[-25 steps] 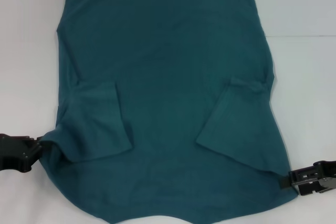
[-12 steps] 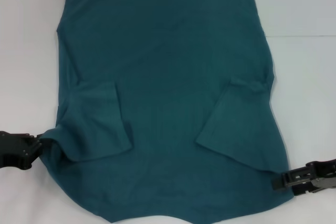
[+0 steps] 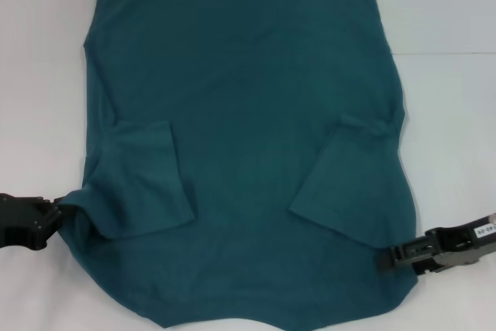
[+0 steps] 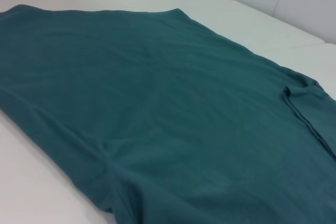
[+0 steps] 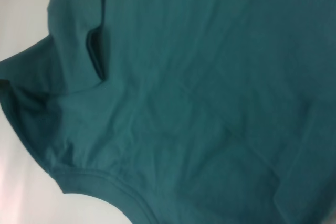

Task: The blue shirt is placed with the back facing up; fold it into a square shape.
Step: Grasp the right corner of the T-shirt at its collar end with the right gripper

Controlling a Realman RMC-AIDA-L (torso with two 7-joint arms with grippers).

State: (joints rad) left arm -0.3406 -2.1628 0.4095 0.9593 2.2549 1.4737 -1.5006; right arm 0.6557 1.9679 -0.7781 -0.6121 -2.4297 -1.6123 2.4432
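The blue shirt (image 3: 248, 145) lies spread flat on the white table (image 3: 449, 29) and fills most of the head view, from the top edge down to the bottom. Both short sleeves are folded inward onto the body: one sleeve (image 3: 143, 180) lies at the left of centre, the other sleeve (image 3: 345, 176) at the right of centre. My left gripper (image 3: 48, 218) sits at the lower left of the frame, its tip touching the shirt's side edge where the fabric bunches toward it; it is clamped on the cloth. My right gripper (image 3: 391, 257) is at the lower right, its tip lying over the shirt's edge, and I cannot tell if it grasps anything. In my left wrist view the shirt (image 4: 157, 108) stretches away across the table; my right wrist view shows the shirt's curved neckline (image 5: 89, 174) close up
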